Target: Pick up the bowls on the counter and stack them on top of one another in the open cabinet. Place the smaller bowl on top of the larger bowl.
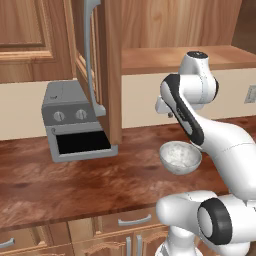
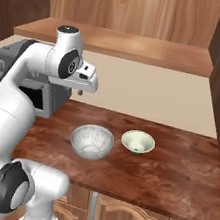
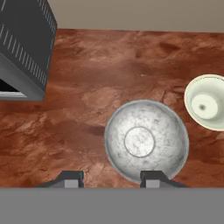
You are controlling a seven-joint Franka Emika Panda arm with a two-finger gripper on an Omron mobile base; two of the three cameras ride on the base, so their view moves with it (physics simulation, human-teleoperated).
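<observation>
A dark reddish-brown counter [image 2: 173, 168] holds two bowls side by side, apart. The grey speckled larger bowl [image 3: 146, 141] sits just beside the cream smaller bowl [image 3: 206, 102]. Above them hangs the gripper [image 3: 112, 178], jaws parted with nothing between them; one fingertip [image 3: 151, 178] overlaps the larger bowl's rim in the hand view.

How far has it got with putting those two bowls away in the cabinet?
Nothing is stacked yet. Both the larger bowl and the smaller bowl sit side by side on the counter. The gripper hangs open above the larger bowl, holding nothing. Left: carry each bowl to the open cabinet, larger first.
</observation>
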